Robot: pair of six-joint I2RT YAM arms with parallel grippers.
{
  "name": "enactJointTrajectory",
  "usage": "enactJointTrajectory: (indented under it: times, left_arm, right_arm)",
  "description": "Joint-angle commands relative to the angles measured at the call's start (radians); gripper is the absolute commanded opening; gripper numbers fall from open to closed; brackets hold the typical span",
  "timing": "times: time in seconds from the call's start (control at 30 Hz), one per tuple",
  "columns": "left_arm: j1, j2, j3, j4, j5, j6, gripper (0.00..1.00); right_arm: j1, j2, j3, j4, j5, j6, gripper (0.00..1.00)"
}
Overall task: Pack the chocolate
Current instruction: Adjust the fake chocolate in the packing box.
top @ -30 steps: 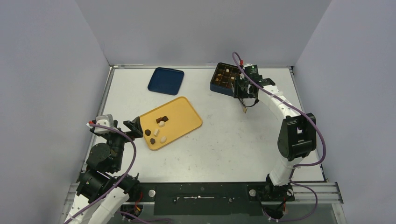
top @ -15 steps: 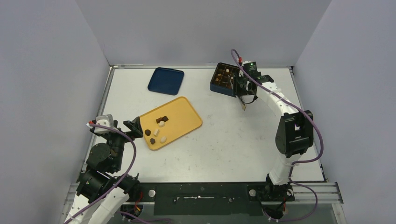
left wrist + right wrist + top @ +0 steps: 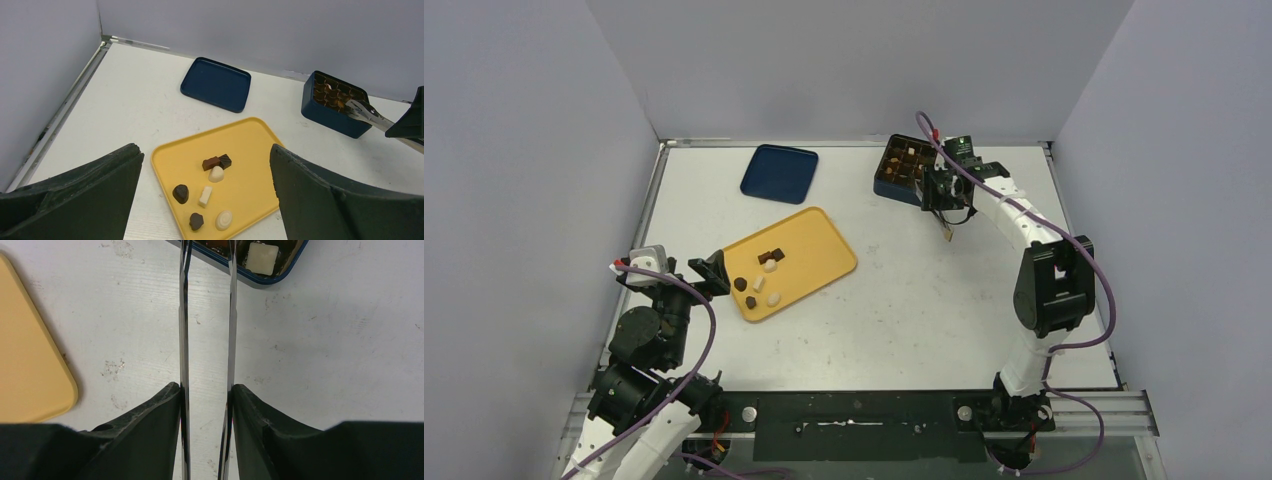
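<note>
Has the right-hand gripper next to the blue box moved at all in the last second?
Hardly. The right gripper, holding tweezers, has stayed in about the same place, judged against the dark blue box beside it.

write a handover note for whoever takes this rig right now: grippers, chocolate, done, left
Left gripper: open, empty, beside the yellow tray.
Right gripper: shut on metal tweezers, blades apart, reaching the dark blue box; no piece seen between them.
Chocolate: seven pieces on the tray, others in box cells.
Done: box partly filled.
Left: the seven tray pieces; the dark blue lid lies apart at the back.
</note>
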Motion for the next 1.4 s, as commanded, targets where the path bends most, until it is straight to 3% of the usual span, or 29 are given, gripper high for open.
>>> enactJointTrajectory:
  times: [0.0, 0.63, 1.03, 1.37]
  left_arm:
    - [0.006, -0.002, 0.011, 0.031, 0.002, 0.01, 0.97]
    - [0.006, -0.001, 0.01, 0.034, 0.0, 0.012, 0.97]
    - [0.006, -0.01, 0.01, 0.033, -0.003, 0.012, 0.97]
    - [0.006, -0.015, 0.009, 0.034, -0.006, 0.012, 0.97]
  right_arm:
    - [-0.003, -0.003, 0.011, 0.016, -0.018, -0.01, 0.4]
    - [-0.034, 0.04, 0.046, -0.012, -0.045, 0.024, 0.37]
    - [-0.044, 0.012, 0.079, -0.025, 0.016, 0.038, 0.23]
    - [-0.044, -0.011, 0.099, -0.032, -0.071, 0.031, 0.25]
